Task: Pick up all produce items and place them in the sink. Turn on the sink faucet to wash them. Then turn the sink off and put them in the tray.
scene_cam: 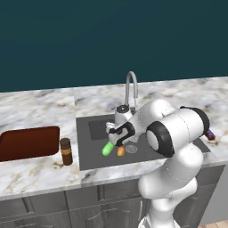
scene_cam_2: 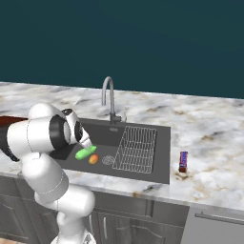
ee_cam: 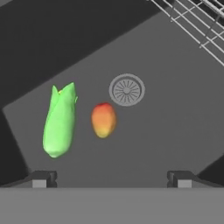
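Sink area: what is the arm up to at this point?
The arm's tool hangs open above the sink, holding nothing. The green vegetable and the orange fruit lie side by side on the basin floor near the drain. No water visibly runs from the faucet. The tray sits on the counter.

1. The sink (scene_cam_2: 162,157) is set into the surface (scene_cam_2: 209,128); the faucet (scene_cam_2: 109,97) stands at its back edge.
2. In the sink lie the vegetable (ee_cam: 59,123) and the fruit (ee_cam: 103,119), side by side, with the drain (ee_cam: 127,89) just beside the fruit.
3. The wire rack (scene_cam_2: 137,148) fills the sink's right side.
4. The tray (scene_cam: 27,142) sits on the surface left of the sink, with the jar (scene_cam: 66,151) between them.
5. The bar (scene_cam_2: 183,161) lies right of the sink.
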